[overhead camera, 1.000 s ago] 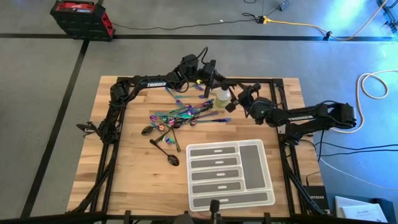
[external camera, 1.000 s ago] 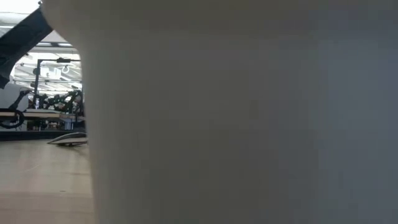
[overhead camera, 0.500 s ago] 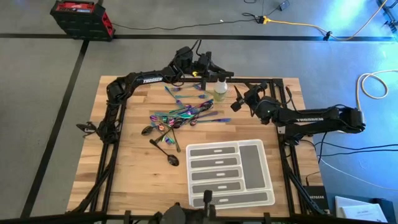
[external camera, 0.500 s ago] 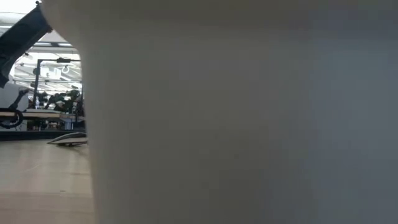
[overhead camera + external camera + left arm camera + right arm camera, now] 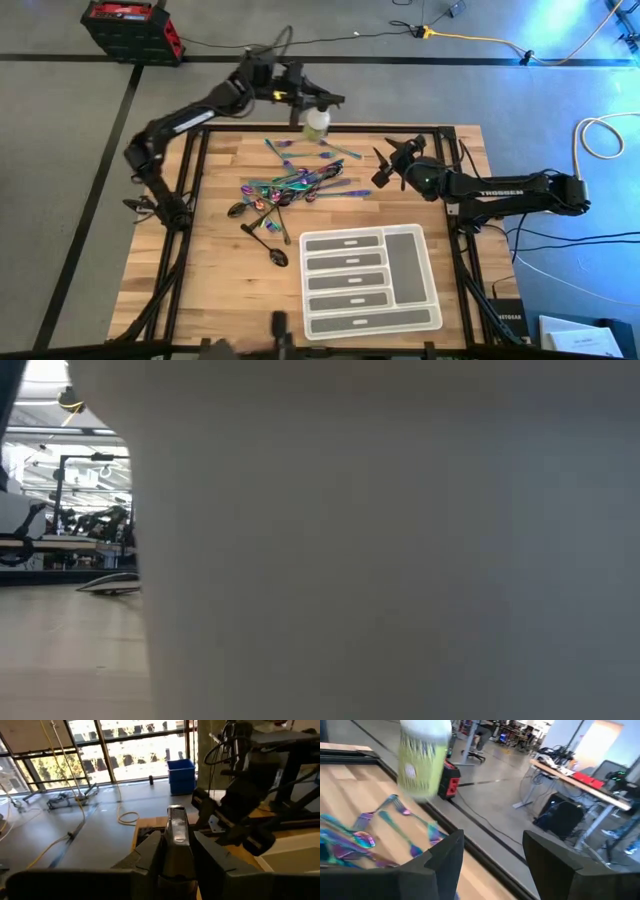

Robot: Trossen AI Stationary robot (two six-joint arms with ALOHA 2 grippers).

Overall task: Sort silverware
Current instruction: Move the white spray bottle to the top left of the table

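- The left gripper (image 5: 318, 103) is at the upper middle of the high view, just past the desk's (image 5: 220, 290) far edge, with its jaws narrow and clamped on the bottle (image 5: 317, 121).
- In the left wrist view the bottle's top (image 5: 176, 825) sits between the two fingers (image 5: 150, 854), so the hold is around the neck.
- My guess at why: the bottle is not silverware, and lifting it off the far edge would clear the space beside the pile.
- The right gripper (image 5: 385, 166) hovers right of centre in the high view, jaws wide and holding nothing; its wrist view shows the raised bottle (image 5: 422, 760) at the upper left, above the left finger.
- It probably waits there, near the pile, until the bottle is out of the way.
- The silverware (image 5: 290, 185) lies in a loose heap left of centre on the desk, with a few forks (image 5: 330, 150) scattered toward the far edge and dark spoons (image 5: 265, 235) nearer the tray.
- The tray (image 5: 370, 280) sits at the lower middle; each of its compartments shows only its grey liner, with no piece in any of them.
- So the sorting has not begun.
- The low view is mostly blocked by a pale surface close to the lens.
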